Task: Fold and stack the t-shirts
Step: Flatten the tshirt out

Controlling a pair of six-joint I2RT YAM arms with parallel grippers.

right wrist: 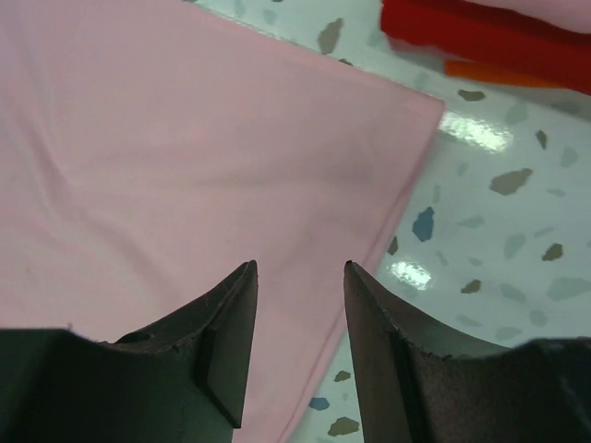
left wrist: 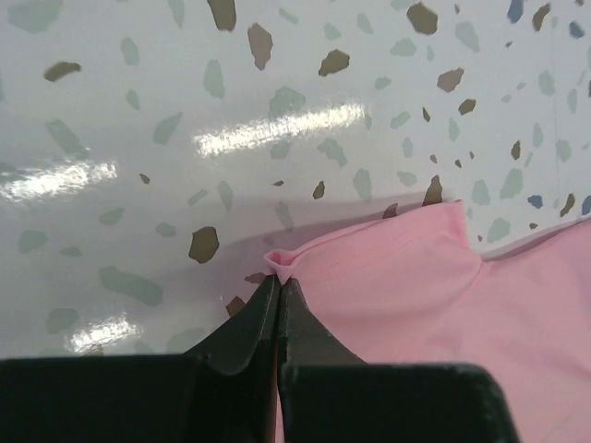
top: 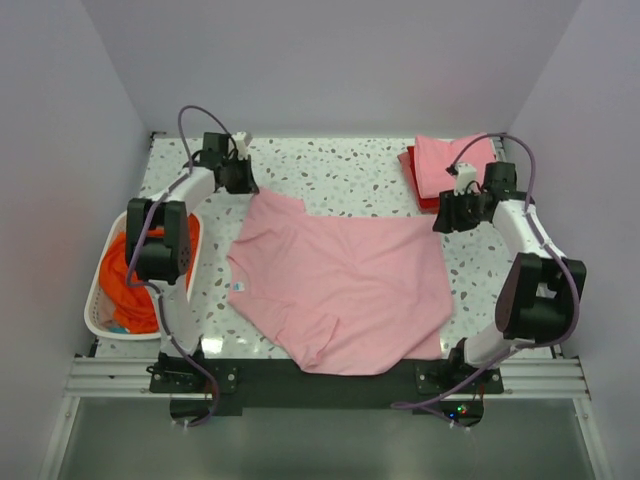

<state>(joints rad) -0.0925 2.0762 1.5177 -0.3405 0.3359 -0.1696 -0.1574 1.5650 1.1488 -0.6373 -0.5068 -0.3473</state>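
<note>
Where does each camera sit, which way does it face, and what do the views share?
Top external: above and behind the arms, looking down on the table; both arms show.
Left wrist: on the left arm, looking along its shut left gripper, which pinches the pink t-shirt by a corner.
Right wrist: looking past the open right gripper at the shirt's edge.
Shared: all three show the pink t-shirt.

No writing can be read in any view. The light pink t-shirt (top: 340,290) carries a small white neck label (top: 238,287) (at its left edge), too small to make out.
</note>
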